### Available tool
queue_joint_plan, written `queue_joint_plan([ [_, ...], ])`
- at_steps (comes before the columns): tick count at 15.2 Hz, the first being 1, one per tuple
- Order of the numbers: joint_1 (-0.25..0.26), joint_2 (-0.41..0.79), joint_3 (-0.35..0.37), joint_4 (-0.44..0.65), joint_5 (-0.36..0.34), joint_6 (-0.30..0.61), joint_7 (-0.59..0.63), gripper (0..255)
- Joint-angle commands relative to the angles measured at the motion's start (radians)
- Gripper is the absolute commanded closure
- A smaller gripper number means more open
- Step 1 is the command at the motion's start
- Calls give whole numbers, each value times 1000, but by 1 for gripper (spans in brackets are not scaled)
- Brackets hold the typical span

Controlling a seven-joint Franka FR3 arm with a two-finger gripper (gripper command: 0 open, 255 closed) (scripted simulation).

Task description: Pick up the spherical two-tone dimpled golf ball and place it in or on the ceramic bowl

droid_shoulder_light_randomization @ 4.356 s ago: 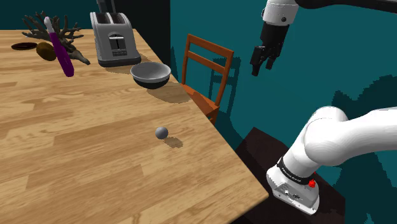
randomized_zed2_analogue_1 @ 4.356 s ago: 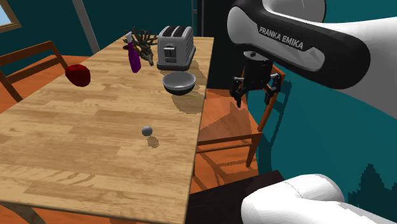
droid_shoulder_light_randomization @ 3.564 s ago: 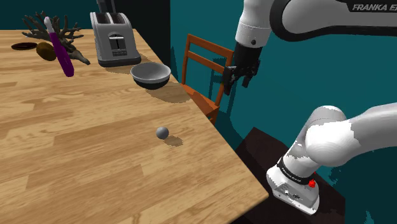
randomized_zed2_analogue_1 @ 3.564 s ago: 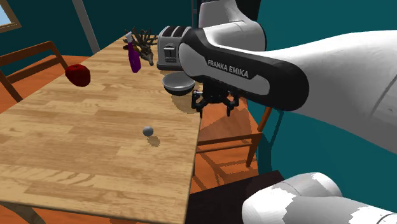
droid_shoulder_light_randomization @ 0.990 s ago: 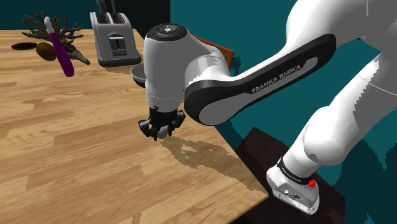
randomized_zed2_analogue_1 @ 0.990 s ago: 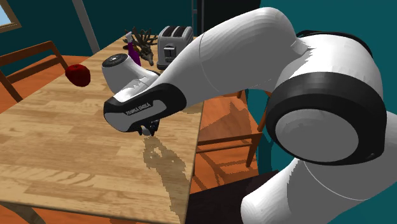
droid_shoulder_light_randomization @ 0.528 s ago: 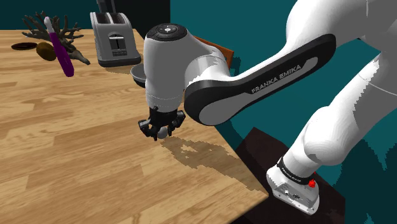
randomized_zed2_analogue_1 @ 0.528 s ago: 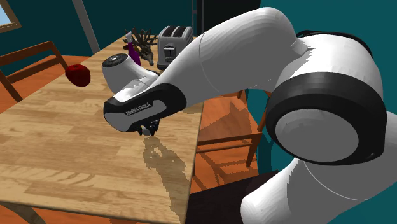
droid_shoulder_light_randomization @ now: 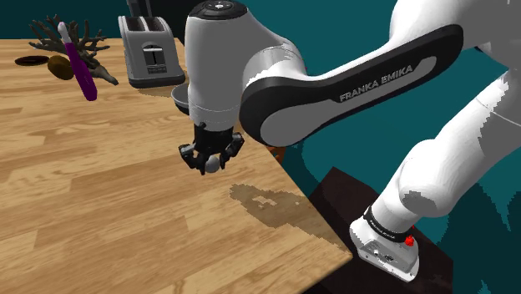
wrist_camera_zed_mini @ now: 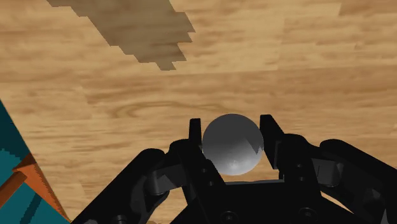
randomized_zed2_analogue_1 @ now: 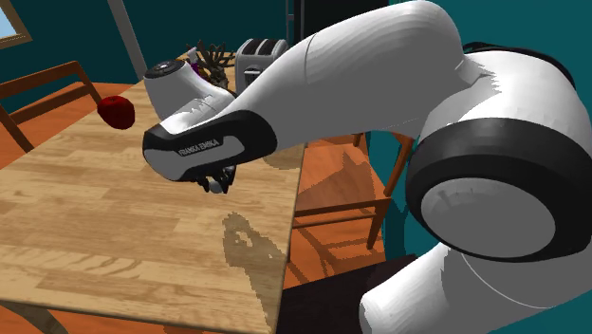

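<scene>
Shoulder view: the jaws are clenched on the grey golf ball (droid_shoulder_light_randomization: pixel 214 164), holding it above the wooden desk (droid_shoulder_light_randomization: pixel 100 192). A shadow lies on the wood at four o'clock from the ball. At eleven o'clock from it, a sliver of the grey bowl (droid_shoulder_light_randomization: pixel 178 98) shows behind the arm, with the toaster (droid_shoulder_light_randomization: pixel 149 52) beyond.

Second exterior view: the ball (randomized_zed2_analogue_1: pixel 220 186) hangs under the wrist, and a red object (randomized_zed2_analogue_1: pixel 117 111) sits at ten o'clock.

Wrist view: both black fingers (wrist_camera_zed_mini: pixel 194 143) touch the ball (wrist_camera_zed_mini: pixel 232 143), with desk wood behind.
</scene>
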Motion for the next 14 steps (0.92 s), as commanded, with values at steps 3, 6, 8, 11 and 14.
queue_joint_plan([
  [3,2,-21,-7,38,19,-54,-20,255],
  [6,2,-33,-12,69,29,-93,-31,255],
  [8,2,-39,-15,90,34,-119,-38,255],
  [11,2,-47,-19,125,40,-158,-47,255],
  [14,2,-51,-23,161,44,-198,-55,255],
])
